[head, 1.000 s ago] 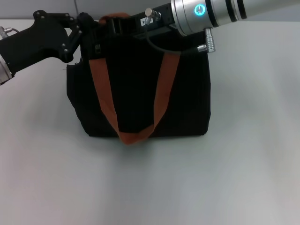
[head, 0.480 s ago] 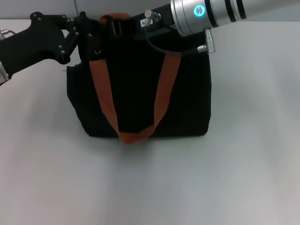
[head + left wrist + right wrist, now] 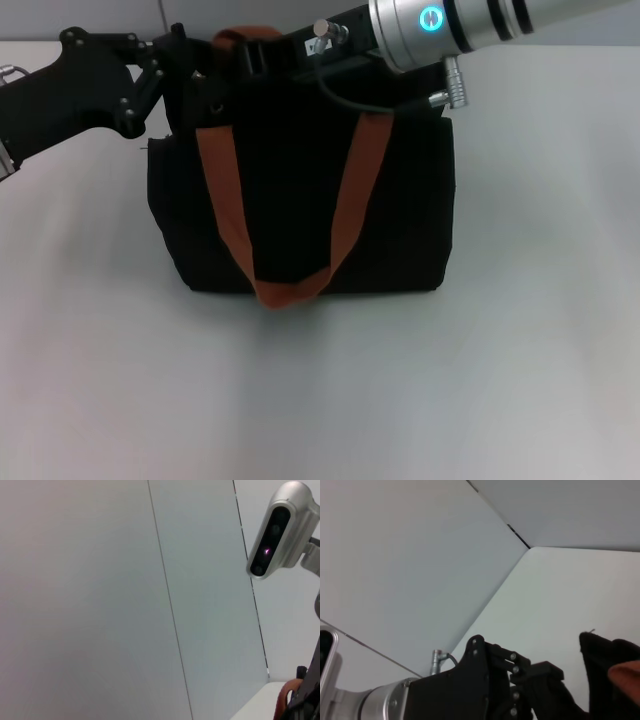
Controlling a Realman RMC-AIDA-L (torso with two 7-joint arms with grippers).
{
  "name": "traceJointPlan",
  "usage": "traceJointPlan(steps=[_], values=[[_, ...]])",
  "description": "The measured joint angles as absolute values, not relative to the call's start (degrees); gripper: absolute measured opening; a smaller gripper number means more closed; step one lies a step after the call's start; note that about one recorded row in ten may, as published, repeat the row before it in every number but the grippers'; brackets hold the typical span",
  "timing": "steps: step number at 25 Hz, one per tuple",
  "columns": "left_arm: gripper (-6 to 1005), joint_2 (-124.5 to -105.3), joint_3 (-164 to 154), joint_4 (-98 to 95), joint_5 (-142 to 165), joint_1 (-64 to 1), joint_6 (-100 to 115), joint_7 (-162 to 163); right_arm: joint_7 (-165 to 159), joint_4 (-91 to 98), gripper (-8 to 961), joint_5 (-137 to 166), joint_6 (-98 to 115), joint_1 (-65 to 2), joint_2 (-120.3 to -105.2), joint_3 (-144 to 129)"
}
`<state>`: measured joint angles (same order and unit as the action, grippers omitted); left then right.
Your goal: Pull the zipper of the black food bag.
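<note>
One black food bag (image 3: 300,210) stands upright on the white table (image 3: 520,350), toward the table's far edge and about midway between its left and right edges. Two orange-brown straps belong to it: the near strap (image 3: 285,285) hangs down the front panel in a loop whose bottom reaches almost to the base of the bag, and a second strap (image 3: 240,38) arches above the top edge (only its crown shows in the head view).

Two arms reach the top of the bag. The left gripper (image 3: 185,55) comes in from the table's left side and sits at the bag's upper left corner, its dark linkage against the fabric there; its fingers are nearly shut, pinching the bag's top edge, but are hard to make out, since black metal merges with black cloth. The right wrist view shows the same left gripper (image 3: 520,680) from the other side, next to a raised flap of the bag (image 3: 605,670). The right gripper (image 3: 255,55) comes from the right, its silver forearm crossing above the bag, and its tip lies on the top edge just beside the arched strap; its fingers are hidden as well.

The zipper runs along that top edge, but neither its line nor its pull tab can be picked out.
</note>
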<state>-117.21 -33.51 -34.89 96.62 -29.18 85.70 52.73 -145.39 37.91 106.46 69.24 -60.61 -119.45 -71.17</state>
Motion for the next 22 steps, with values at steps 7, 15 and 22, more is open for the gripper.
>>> traceJointPlan(steps=[7, 15, 22], values=[[28, -117.01, -33.3, -35.24, 96.33, -28.48, 85.8, 52.73, -153.0, 46.43, -1, 112.29, 70.56, -57.47, -119.35, -72.75], [28, -116.85, -33.17, -35.5, 96.32, -27.72, 86.22, 52.7, -156.75, 49.69, -1, 116.18, 71.87, -56.72, -119.35, -72.75], [27, -116.74, -33.13, -35.59, 96.1, -27.21, 86.47, 52.69, -160.04, 54.67, -1, 119.29, 73.17, -54.62, -119.35, -72.67]])
